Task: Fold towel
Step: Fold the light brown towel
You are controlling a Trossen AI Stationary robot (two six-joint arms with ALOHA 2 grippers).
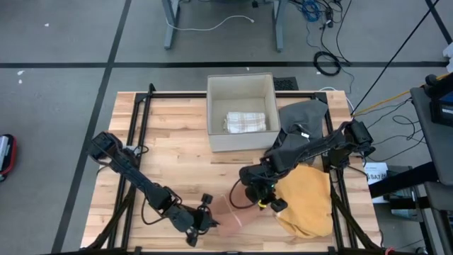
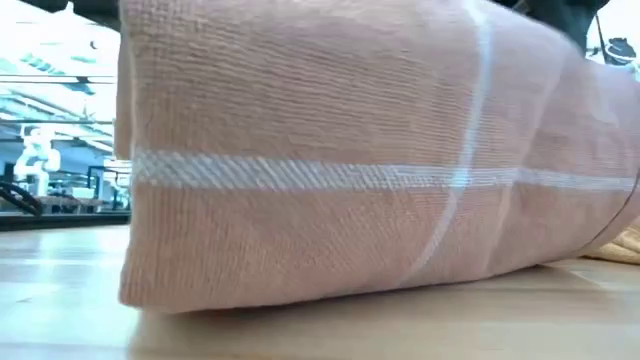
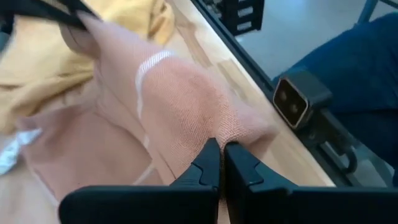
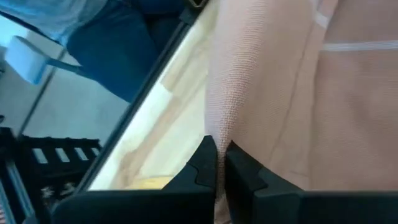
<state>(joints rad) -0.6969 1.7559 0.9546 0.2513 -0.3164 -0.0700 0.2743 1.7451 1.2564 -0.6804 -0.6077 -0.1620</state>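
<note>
At lower centre of the high view, both grippers, left (image 3: pixel 219 163) and right (image 4: pixel 216 163), pinch the soft pink woven towel (image 3: pixel 186 106); limp cloth, best gripped at corners.

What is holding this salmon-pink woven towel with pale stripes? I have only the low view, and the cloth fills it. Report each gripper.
Observer: The left gripper is shut on an edge of the salmon-pink woven towel, near the front edge of the wooden table.
Operator: Now the right one.
Observer: The right gripper is shut on another fold of that towel, close beside the left.
Operator: Tell me what sits behind the towel.
Observer: A folded checked towel lies inside an open white box at the table's far side.
</note>
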